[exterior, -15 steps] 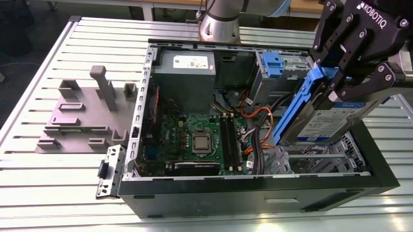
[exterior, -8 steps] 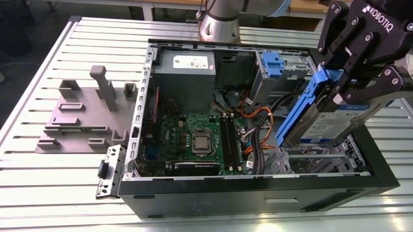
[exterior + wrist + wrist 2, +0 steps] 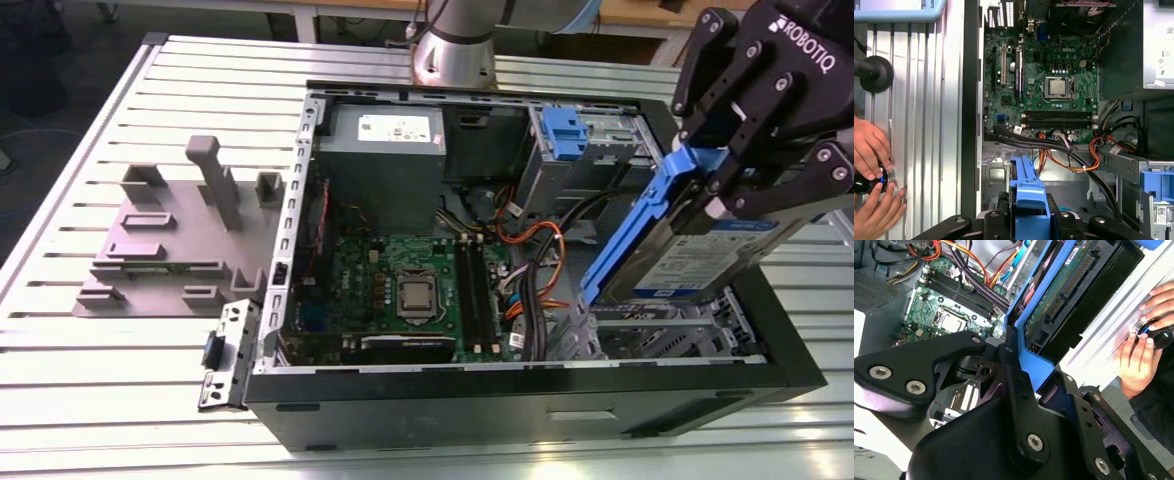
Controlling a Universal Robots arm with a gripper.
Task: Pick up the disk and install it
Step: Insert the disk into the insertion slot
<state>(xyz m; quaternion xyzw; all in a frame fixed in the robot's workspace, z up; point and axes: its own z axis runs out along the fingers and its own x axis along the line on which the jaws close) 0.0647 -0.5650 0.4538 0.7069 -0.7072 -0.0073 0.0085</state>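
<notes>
The disk [image 3: 705,255], a silver drive with a white-and-blue label and blue side rails, hangs tilted above the drive bay [image 3: 667,335] at the open computer case's front corner, on the exterior view's right. My gripper [image 3: 727,190] is shut on the disk at its upper end, its black fingers [image 3: 707,95] clamping the blue rail. In the second wrist view the disk's blue rail [image 3: 1036,362] and its green underside sit between the black finger links. The first wrist view looks down the blue rail [image 3: 1026,200] into the case.
The open black computer case [image 3: 534,385] holds a green motherboard [image 3: 400,290], orange and black cables [image 3: 534,240], a grey power-supply box [image 3: 387,140] and a blue latch piece [image 3: 567,135]. A grey fixture [image 3: 174,230] stands on the slatted table. A person's hands [image 3: 871,175] work a knob beside the case.
</notes>
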